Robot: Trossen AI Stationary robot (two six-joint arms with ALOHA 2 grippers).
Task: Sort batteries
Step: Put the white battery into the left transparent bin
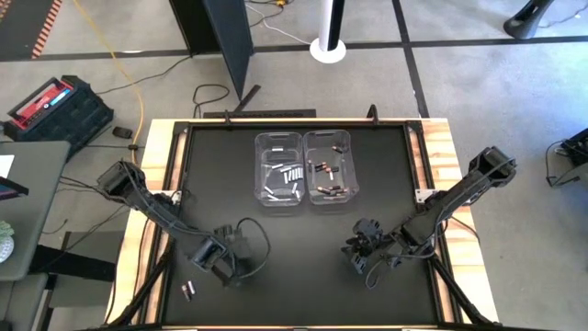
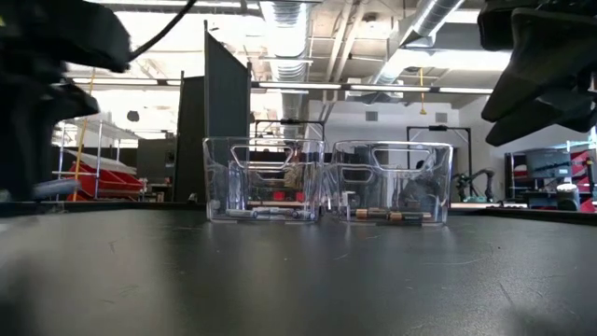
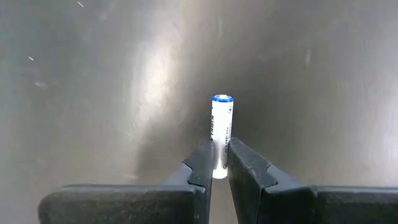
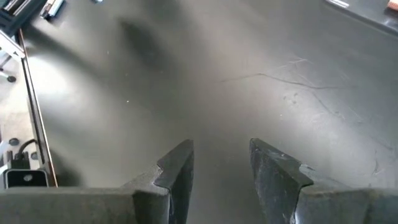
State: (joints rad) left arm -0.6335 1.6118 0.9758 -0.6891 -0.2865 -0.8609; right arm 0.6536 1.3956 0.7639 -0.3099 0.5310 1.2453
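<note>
Seen from above, the black table carries two clear bins side by side near its far edge. The left bin holds silvery-white batteries, and the right bin holds dark, copper-toned batteries. The left gripper sits low over the near left part of the table, well apart from the bins. A couple of loose cells lie just beside it, toward the near left corner. The right gripper hangs over the near right part of the mat, also away from the bins.

At table height, both bins stand touching each other in the middle distance, the left bin with pale cells on its floor and the right bin with copper-dark cells lying along its bottom. Dark arm parts blur in at both upper corners.

Through the left wrist camera, the left gripper has its fingers pressed together on a white battery with a blue end, pinching its lower part while the rest sticks out past the tips over the bare mat.

Through the right wrist camera, the right gripper has its fingers spread apart, nothing between them, over bare dark tabletop.
</note>
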